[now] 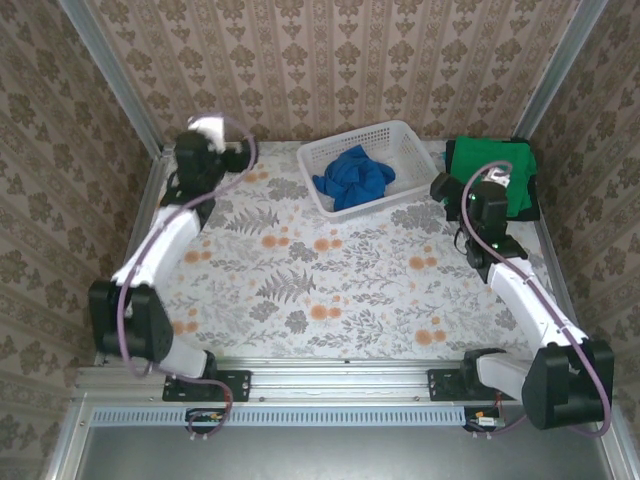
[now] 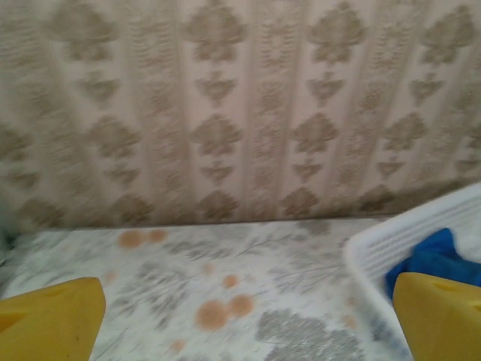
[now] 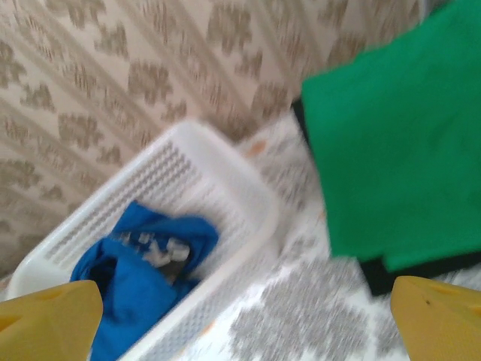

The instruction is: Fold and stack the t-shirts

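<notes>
The blue t-shirt (image 1: 352,177) lay crumpled and unfolded in the white lattice basket (image 1: 400,135) at the far middle of the counter (image 1: 300,300). The green t-shirt (image 1: 488,163) sat folded flat in the far right corner. It rested on what I took for the dark t-shirt (image 3: 379,277), though the right wrist view was too blurred to show me more than a dark edge beneath it. I judged two shirts folded and stacked and one left to do: lift the blue one out, fold it, and set it on the pile. The left tool (image 2: 244,331) was released and empty toward the far left corner, left of the basket. The right tool (image 3: 244,331) was likewise released, between basket and pile, grasping nothing.
</notes>
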`<state>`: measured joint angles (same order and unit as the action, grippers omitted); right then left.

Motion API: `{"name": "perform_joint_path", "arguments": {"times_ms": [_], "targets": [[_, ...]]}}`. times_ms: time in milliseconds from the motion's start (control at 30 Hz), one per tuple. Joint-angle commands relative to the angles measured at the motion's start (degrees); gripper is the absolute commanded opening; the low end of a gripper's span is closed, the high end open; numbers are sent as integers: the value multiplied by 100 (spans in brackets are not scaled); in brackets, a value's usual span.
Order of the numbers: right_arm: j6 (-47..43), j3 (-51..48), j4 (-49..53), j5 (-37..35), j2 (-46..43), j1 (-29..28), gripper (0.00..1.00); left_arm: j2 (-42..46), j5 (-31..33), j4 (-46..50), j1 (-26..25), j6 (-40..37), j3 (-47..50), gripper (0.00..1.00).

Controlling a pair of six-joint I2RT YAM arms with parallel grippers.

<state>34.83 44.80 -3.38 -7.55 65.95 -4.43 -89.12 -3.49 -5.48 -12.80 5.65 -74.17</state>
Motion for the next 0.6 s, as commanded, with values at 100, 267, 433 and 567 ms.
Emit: {"name": "perform_joint_path", "arguments": {"times_ms": [100,267,433,567], "targets": [[1274,220,670,896,876,-601,100,-2295,-1302,1567,-467,-399,-2085,100],[1614,548,240,1099,1744,-741,100,-3932,-2015,1987,-486,-288,-3801,100],[1886,862,-318,1236,2461,-743,87,-5001,-2557,2601,-496,-181,-5098,96],[1906,1203,-414,1155,2955,-757,79,-5047,-2861,2698,-486,-218,-5050,82]]}}
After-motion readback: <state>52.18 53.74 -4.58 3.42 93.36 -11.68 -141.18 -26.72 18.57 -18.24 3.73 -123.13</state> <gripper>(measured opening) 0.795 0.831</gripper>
